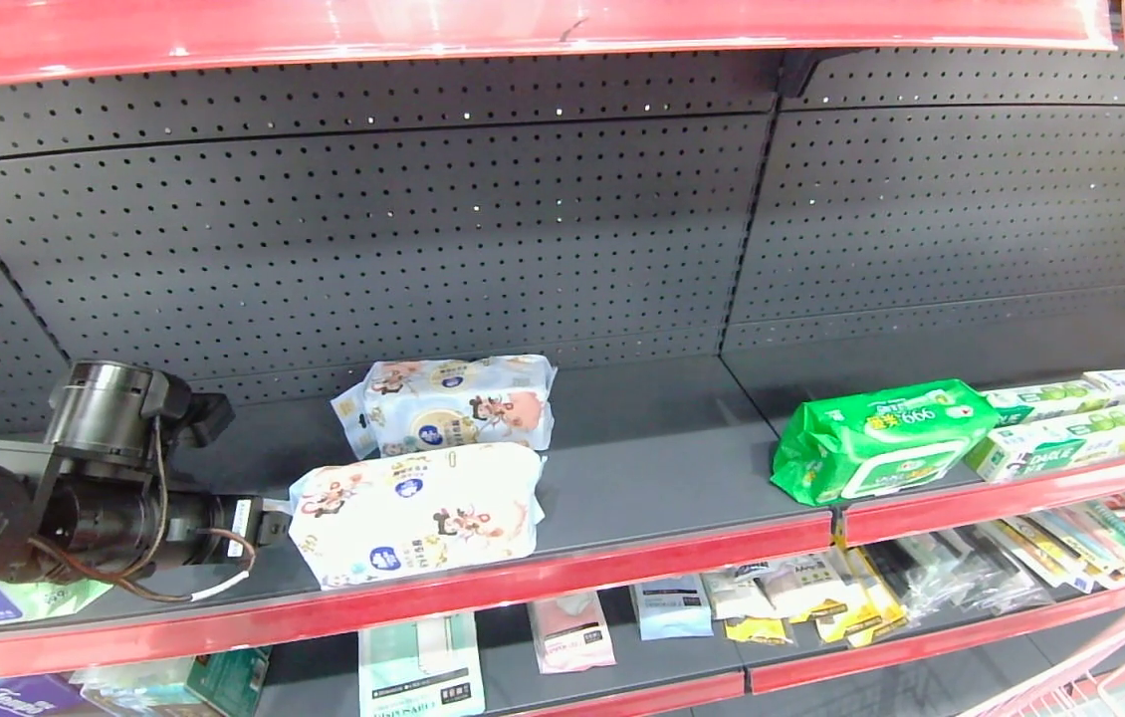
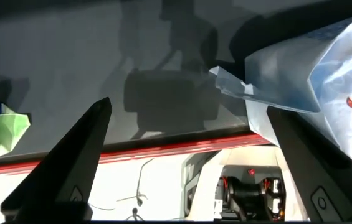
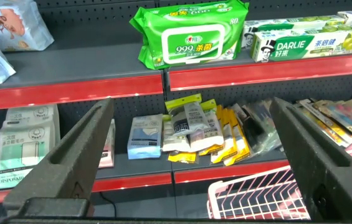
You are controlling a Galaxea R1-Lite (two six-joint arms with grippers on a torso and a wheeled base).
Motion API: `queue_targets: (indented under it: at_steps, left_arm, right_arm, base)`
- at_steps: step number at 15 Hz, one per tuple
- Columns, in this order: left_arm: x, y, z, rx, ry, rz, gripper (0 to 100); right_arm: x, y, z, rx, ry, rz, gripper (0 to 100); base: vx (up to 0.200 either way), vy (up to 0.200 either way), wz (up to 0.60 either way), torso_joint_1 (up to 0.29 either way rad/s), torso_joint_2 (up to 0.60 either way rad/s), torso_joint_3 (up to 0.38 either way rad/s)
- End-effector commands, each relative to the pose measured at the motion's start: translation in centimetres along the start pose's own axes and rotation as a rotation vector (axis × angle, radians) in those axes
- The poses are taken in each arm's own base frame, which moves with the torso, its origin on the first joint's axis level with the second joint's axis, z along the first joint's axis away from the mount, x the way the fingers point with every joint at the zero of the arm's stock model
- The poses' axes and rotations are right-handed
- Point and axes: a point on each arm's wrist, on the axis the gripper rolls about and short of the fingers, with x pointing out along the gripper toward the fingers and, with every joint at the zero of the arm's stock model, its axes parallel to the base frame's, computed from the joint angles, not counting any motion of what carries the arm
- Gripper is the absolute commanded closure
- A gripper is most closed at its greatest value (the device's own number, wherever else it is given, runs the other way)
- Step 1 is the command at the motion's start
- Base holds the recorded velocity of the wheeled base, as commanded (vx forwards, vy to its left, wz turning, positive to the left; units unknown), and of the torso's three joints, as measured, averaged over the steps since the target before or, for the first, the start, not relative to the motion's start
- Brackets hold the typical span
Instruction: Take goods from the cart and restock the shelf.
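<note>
Tissue pack [image 1: 415, 513] lies near the shelf [image 1: 642, 468] edge; my spread left claw [image 1: 274, 523] beside it may snag the wrapper and drag it off. Right claw [image 3: 192, 102] spread, empty.

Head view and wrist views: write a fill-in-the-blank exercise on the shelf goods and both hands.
1. The wipes pack on the shelf is ____ in colour.
2. It lies to the robot's ____ of the near tissue pack and the far tissue pack.
3. The left hand, by the near tissue pack, is ____, not shut.
4. The right hand holds ____.
Missing words: green; right; open; nothing.
</note>
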Motion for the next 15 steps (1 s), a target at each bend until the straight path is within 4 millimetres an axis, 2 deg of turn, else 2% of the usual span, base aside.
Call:
queue_targets:
  at_steps: [1,15]
  left_arm:
    - [0.0,-0.2,0.0,0.006,-0.003,-0.005,0]
    - [-0.1,-1.4,0.7,0.036,-0.039,-0.036,0]
  right_arm:
    - [0.0,0.0,0.0,0.0,0.001,0.001,0]
    - [0.0,0.0,0.0,0.0,0.001,0.001,0]
  base:
    - [0.0,0.0,0.0,0.0,0.0,0.0]
    - [0.0,0.0,0.0,0.0,0.0,0.0]
